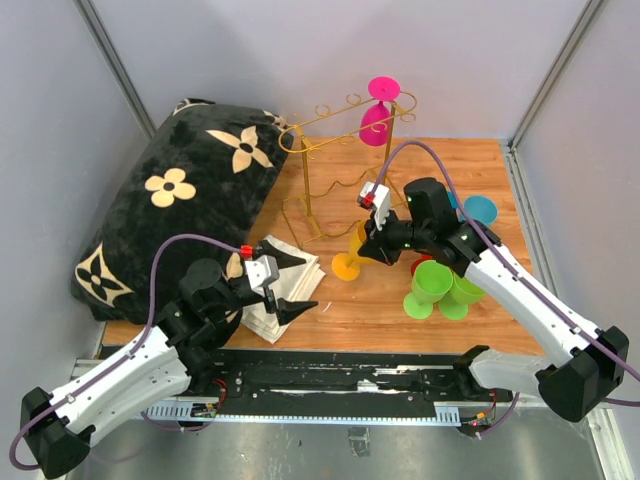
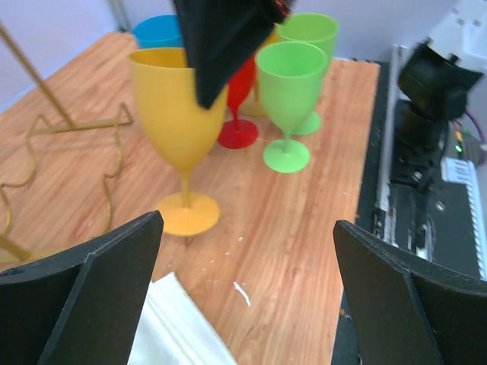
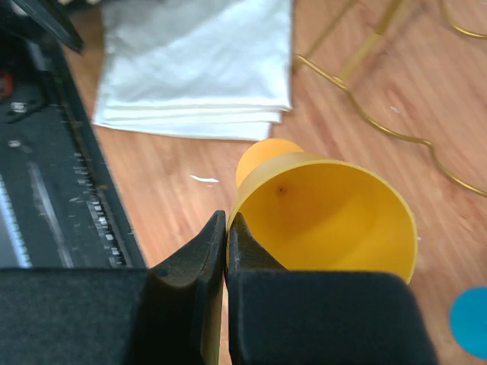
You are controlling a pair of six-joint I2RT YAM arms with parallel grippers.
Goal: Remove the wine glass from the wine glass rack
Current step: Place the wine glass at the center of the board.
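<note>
Right pincer [image 3: 227,228] nearest my lens: shut on rim of yellow wine glass [image 3: 335,220], I judge to carry it toward the other glasses, foot in the air beside wine glass rack [image 1: 330,150]. Left pincer [image 2: 247,228] wide open, empty. Pink glass [image 1: 378,115] hangs on rack's far end.
</note>
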